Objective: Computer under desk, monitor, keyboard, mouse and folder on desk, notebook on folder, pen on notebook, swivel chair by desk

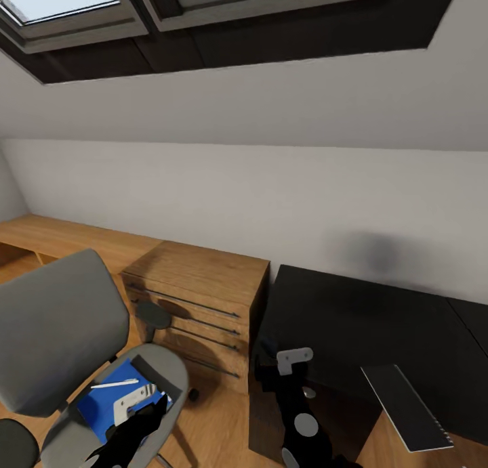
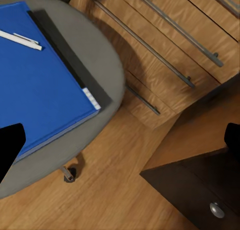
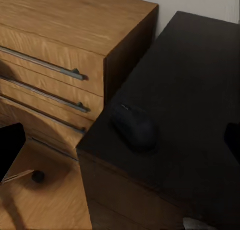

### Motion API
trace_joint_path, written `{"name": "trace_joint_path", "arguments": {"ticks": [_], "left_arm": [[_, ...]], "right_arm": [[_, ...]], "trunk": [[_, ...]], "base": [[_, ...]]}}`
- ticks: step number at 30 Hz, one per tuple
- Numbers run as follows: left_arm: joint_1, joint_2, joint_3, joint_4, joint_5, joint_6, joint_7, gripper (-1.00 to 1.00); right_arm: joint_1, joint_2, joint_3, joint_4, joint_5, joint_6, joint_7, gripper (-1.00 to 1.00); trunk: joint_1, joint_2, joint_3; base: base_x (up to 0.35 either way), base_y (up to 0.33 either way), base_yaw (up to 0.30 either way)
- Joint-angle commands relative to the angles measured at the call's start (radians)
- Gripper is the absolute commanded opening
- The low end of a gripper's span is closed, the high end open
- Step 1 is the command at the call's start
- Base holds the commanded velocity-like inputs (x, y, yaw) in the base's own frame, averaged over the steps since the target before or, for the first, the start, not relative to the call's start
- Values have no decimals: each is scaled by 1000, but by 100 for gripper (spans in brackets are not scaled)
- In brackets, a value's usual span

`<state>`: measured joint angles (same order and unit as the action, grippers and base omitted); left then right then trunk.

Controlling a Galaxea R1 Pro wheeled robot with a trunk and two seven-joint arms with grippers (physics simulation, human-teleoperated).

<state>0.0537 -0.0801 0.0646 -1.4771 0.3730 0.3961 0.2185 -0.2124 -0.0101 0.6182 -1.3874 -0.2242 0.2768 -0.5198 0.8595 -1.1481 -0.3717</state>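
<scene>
Found the folder [image 1: 102,406] flat on the padded seat of the swivel chair [image 1: 54,332], a bright blue, smooth-faced rectangle with thin white page edges at one short end. Found the pen [image 1: 115,384], a slim whitish stick, resting across its top near the far end. Noted a dark grey strip [image 2: 62,47] along one long edge of the folder (too little of it on show to say what it is).

Placed the left gripper [image 1: 135,401] just above the folder's near corner, toward the seat front. Read its jaws as spread wide and empty in the left wrist view, one dark fingertip [image 2: 10,145] overlapping the blue corner and the other out over the side of the dark desk. Judged the folder's long axis to run slantwise to the line between the fingers, not square to it. Judged the left arm clearly the nearer for any pickup from the seat.

Placed the right gripper [image 3: 120,142] over the end of the matt black desk [image 1: 352,319], likewise wide open and holding nothing, with the mouse [image 3: 134,127], a rounded black lump, on the desktop between its fingers. Saw the spiral-bound notebook [image 1: 407,407] further along the desk, and a grained oak drawer chest [image 1: 196,292] with bar handles between chair and desk.
</scene>
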Motion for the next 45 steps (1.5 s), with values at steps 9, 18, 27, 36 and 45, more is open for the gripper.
{"name": "trace_joint_path", "arguments": {"ticks": [9,18,27,36,45], "left_arm": [[0,-1,-5,0,10,4,6,100],[0,0,-5,-3,2,4,6,100],[0,0,-5,-3,0,4,6,100],[0,0,-5,-3,0,4,5,100],[0,0,-5,-4,0,4,5,100]], "right_arm": [[-14,-37,-192,48,-4,-14,314,100],[-52,-65,-269,138,-7,-8,513,100],[-124,-82,-313,271,-7,-5,642,100],[-246,-79,-317,526,-9,-19,647,100],[-276,-73,-316,594,-8,-38,646,100]], "trunk": [[1,-1,-1],[1,-1,-1],[1,-1,-1],[1,-1,-1],[1,-1,-1]], "base": [[191,0,0],[10,0,0],[0,0,0],[0,0,0],[0,0,0]]}}
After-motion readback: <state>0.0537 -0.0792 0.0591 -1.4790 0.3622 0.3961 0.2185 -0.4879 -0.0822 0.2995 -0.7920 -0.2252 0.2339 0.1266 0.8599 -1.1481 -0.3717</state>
